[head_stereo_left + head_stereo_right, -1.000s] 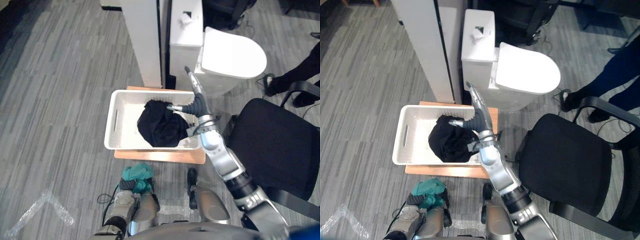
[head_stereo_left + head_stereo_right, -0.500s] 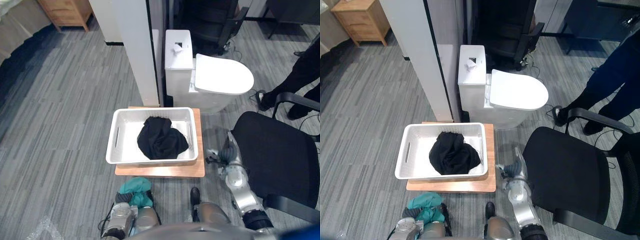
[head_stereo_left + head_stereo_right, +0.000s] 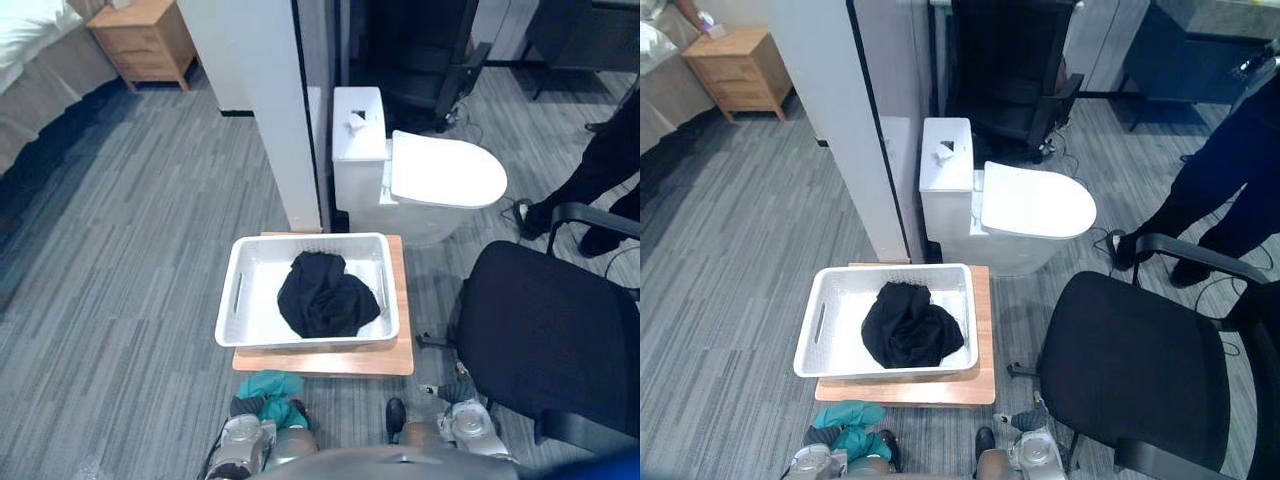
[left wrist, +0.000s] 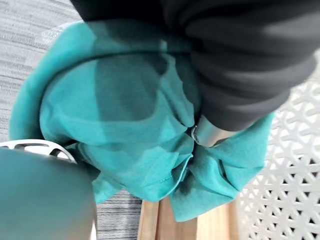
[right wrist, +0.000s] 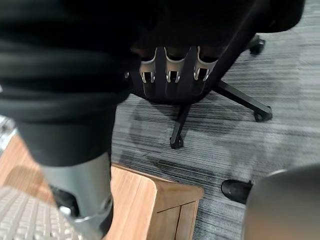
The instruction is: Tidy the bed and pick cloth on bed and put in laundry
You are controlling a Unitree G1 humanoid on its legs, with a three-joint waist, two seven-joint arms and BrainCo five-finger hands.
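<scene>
Left eye view shows basket (image 3: 228,310) on board (image 3: 330,361) (grey floor (image 3: 130,230)) near toilet (image 3: 445,170).

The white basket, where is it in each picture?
Left eye view: white basket in the middle, black cloth inside.
Right eye view: left of middle.
Left wrist view: its lattice wall past the teal cloth.
Right wrist view: a lattice corner.
Shared landmark: wooden board under it.

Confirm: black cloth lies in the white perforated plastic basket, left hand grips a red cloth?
Wrong colour: the left hand grips a teal cloth, not red; the left wrist view shows it. The black cloth does lie in the white perforated plastic basket.
</scene>
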